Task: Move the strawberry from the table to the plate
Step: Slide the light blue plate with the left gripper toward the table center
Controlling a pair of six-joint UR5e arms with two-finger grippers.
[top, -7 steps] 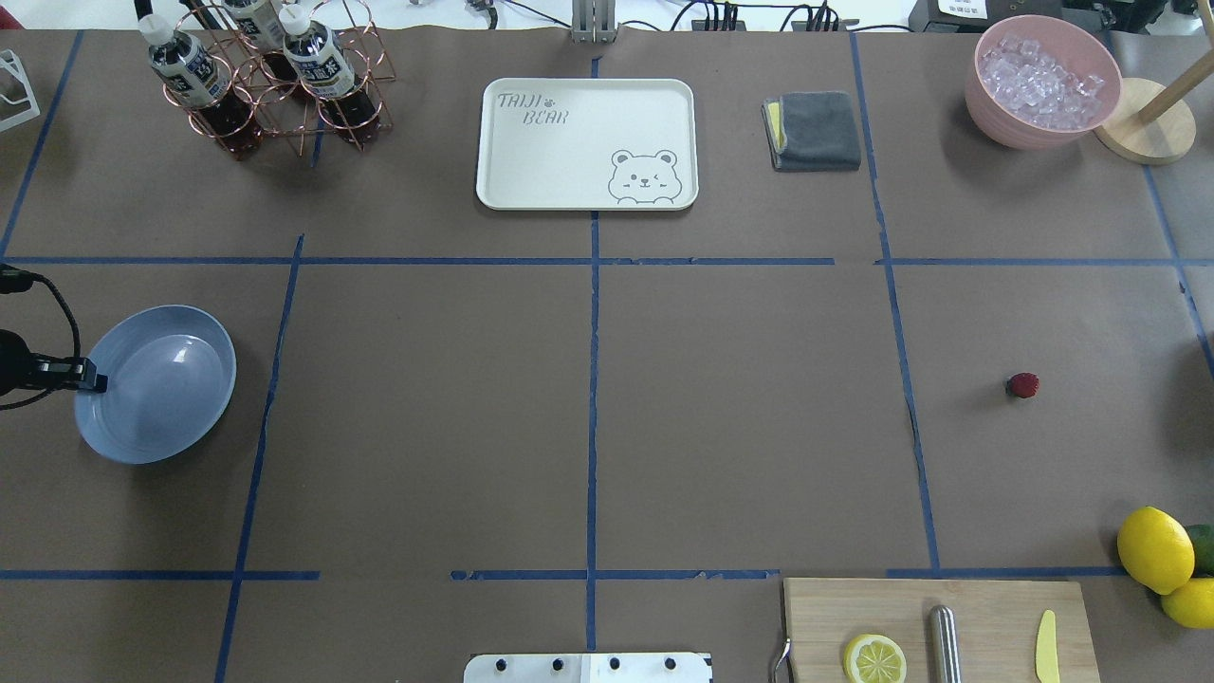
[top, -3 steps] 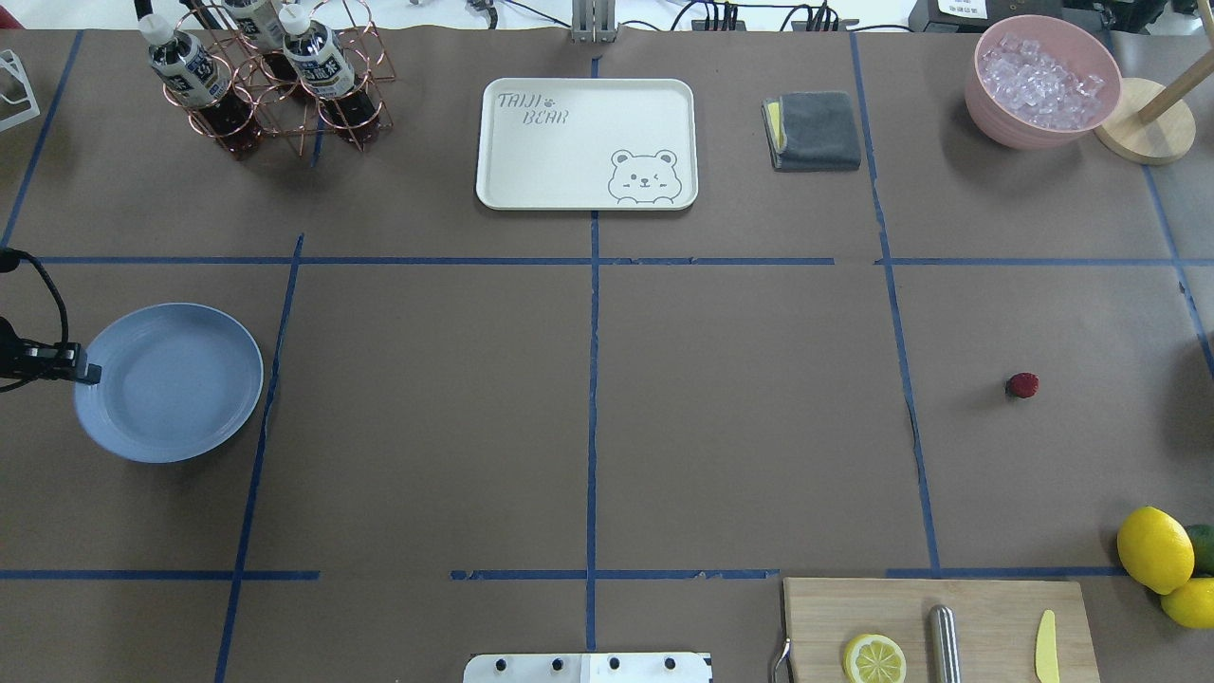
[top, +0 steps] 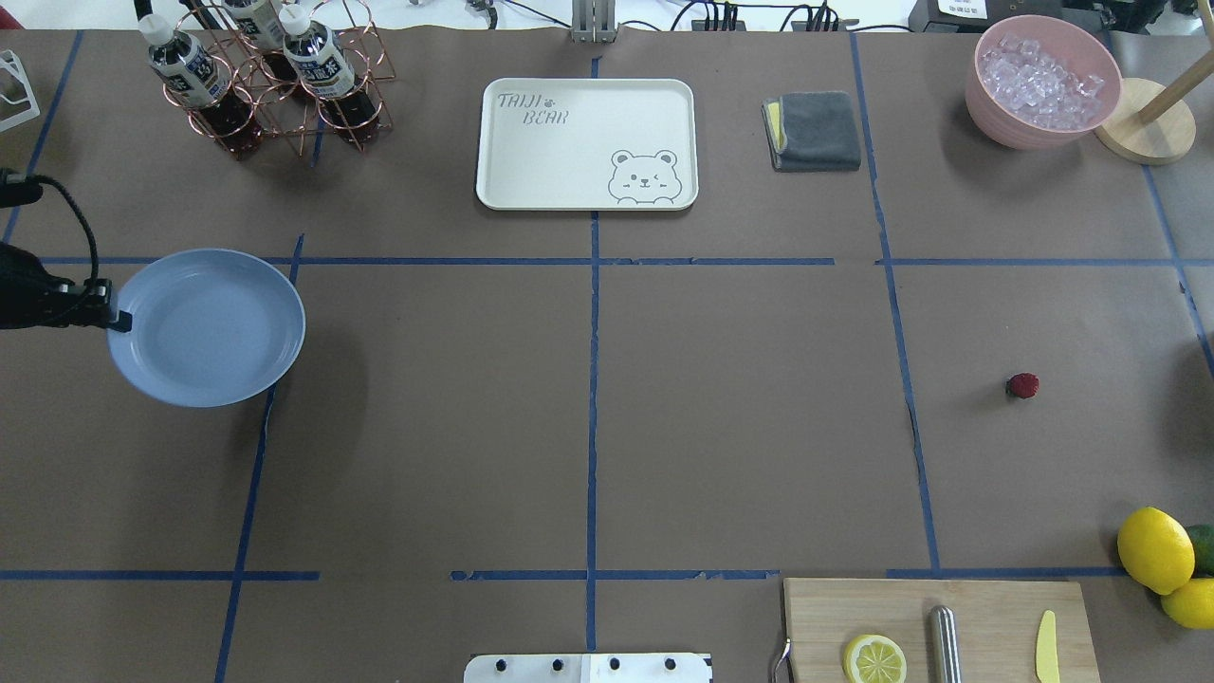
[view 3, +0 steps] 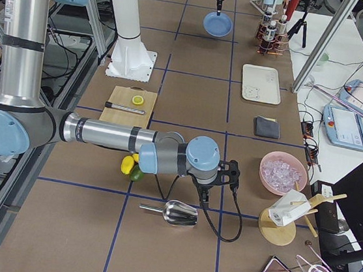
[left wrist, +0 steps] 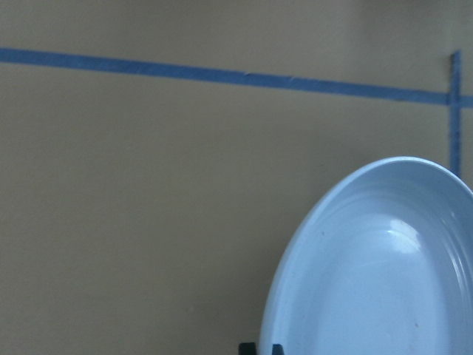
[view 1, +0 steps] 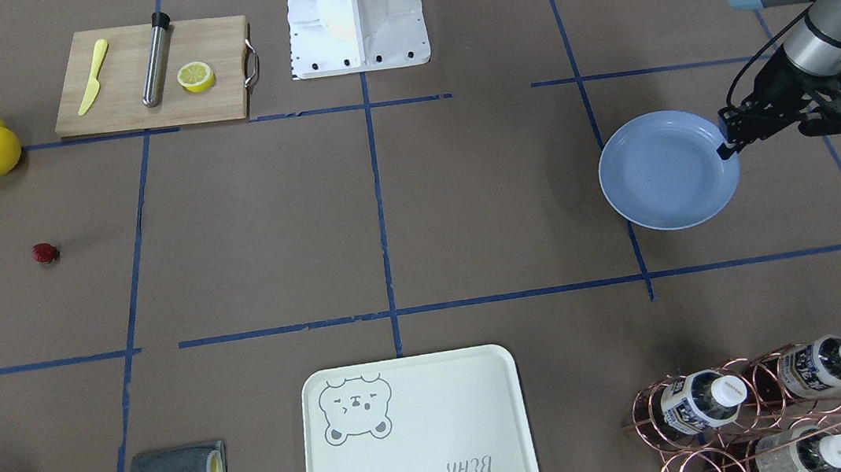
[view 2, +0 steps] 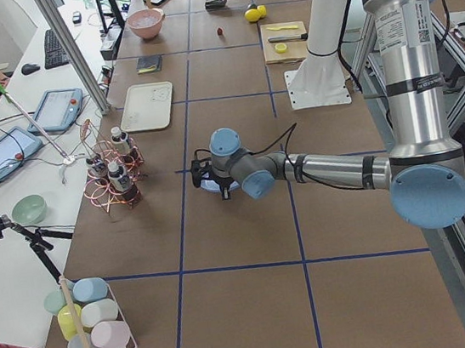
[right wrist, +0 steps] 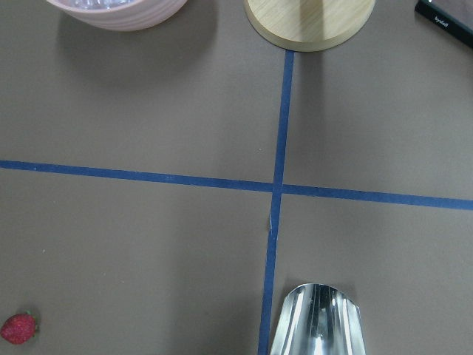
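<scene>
Left fingers [top: 120, 321] pinching rim of light blue plate [top: 218, 332], left of frame. Edge-only grip: risk of tilting, slipping out.
Strawberry [top: 1022, 385] on surface [top: 740, 427], far right, well apart from plate.
Right fingers [view 3: 202, 194]: cannot tell.
Lemons [top: 1154, 548], cutting board [top: 986, 607] lower right, near berry, off direct path.

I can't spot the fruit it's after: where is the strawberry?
In the overhead view the strawberry lies on the table at the right, short of the lemons and far from the plate at the left.
</scene>
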